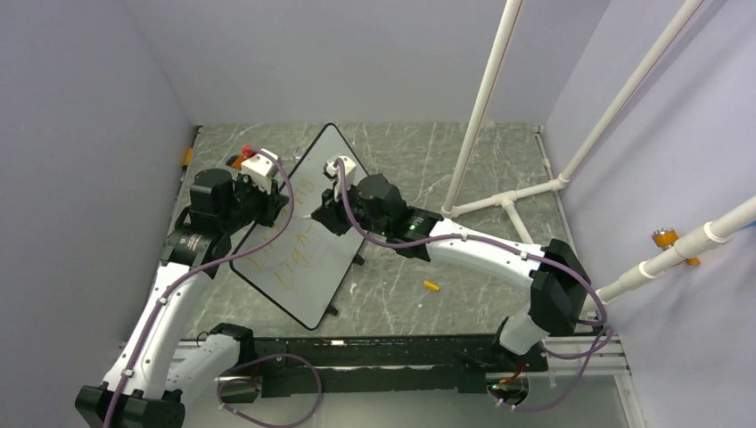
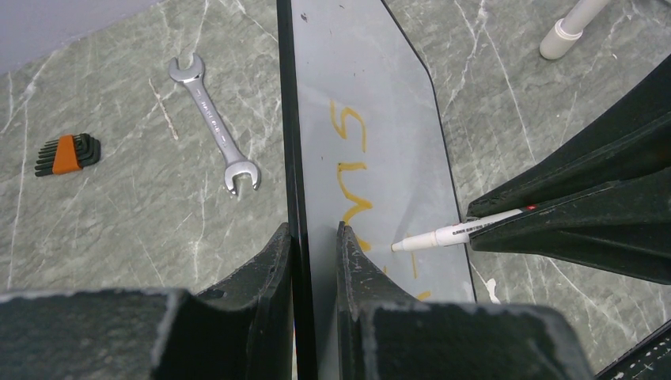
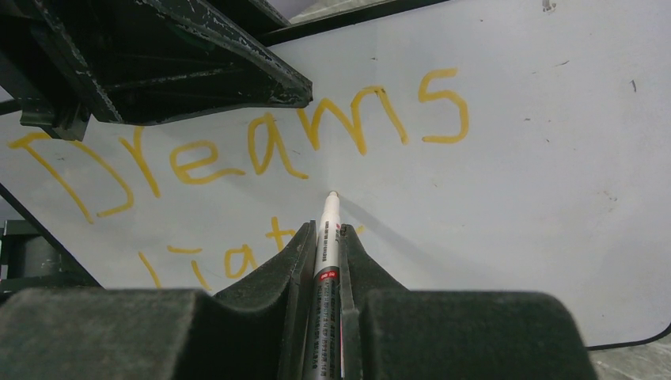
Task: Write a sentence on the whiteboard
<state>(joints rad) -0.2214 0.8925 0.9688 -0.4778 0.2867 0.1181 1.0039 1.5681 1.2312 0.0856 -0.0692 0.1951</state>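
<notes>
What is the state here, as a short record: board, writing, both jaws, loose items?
whiteboard: tilted up, held at its rim
writing: orange-yellow "Dreams", second line below, partly hidden
left jaws: shut on whiteboard rim
right jaws: shut on marker, tip at the board under "Dreams"
loose: wrench, hex keys, small orange piece

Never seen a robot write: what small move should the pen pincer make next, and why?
Probably draw the marker tip down through the short cross stroke at the end of the second line to finish the "t" of "Light". The right pincer grips it with the tip below "Dreams", just above the cross stroke of that unfinished letter, while the left pincer clamps the board's edge.
</notes>
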